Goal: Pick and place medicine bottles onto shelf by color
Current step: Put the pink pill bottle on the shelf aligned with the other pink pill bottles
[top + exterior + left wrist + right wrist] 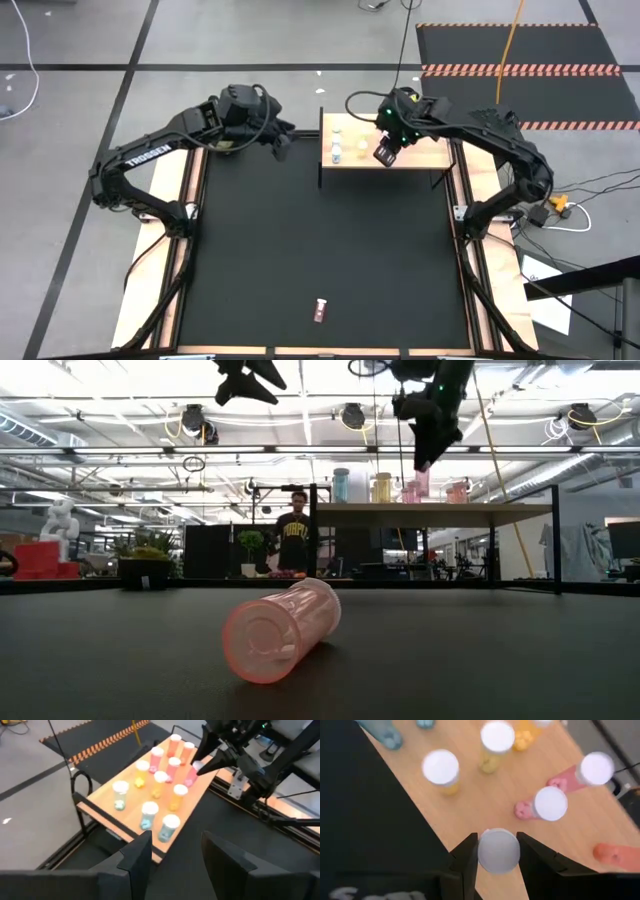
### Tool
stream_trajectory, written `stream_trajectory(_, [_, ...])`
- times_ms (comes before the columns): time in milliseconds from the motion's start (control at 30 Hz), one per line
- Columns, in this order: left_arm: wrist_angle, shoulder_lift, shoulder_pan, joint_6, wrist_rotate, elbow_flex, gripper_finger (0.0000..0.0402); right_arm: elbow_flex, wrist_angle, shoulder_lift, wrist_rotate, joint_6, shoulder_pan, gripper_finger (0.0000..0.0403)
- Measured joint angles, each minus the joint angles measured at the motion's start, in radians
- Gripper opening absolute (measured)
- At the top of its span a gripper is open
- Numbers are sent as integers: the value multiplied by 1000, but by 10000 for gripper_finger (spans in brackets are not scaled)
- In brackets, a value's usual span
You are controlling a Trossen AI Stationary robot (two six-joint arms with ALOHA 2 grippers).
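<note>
High view, left to right. Left arm reaches in from the left edge; left gripper (283, 140) hangs at upper centre-left, above the black tabletop (260, 250), just left of the shelf and apart from it. In the left wrist view its fingers (135, 857) stand spread with nothing between them: open, empty.

Shelf (350, 160) sits at upper centre of the frame, against the far edge of the table. Standing medicine bottles (338, 148) are on its top. The left wrist view shows about ten of them upright with white caps: teal ones (169, 827) at the near end, yellow-gold ones (177, 796) in the middle, pink and orange-red ones (173, 766) at the far end.

Right arm comes in from the right edge; right gripper (384, 152) hangs over the shelf's right half. In the right wrist view its fingers (465, 857) clamp a white-capped bottle (498, 850) from both sides. In the low view that bottle shows pink (421, 482), raised just above the shelf top near the other pink bottles; cannot tell if it touches the surface.

Lower centre of the high view: one pink bottle (320, 310) lies on its side on the tabletop, well apart from shelf and both arms. In the low view its base faces the camera.

Low view, background: a person (292, 540) stands beyond the table.
</note>
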Motion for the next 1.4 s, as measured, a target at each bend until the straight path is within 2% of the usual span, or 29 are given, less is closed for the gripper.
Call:
stream_trajectory(300, [-8,1,47,49,0,0,170,-23,7,13,-39,7,-22,116])
stream_trajectory(467, [-8,1,75,82,0,0,170,-23,77,13,-37,-11,-27,116])
stream_trajectory(733, [-7,1,117,85,0,0,170,-23,36,12,-37,-11,-48,116])
stream_trajectory(1400, [-7,0,128,199,0,0,170,-24,24,12,-88,16,-66,116])
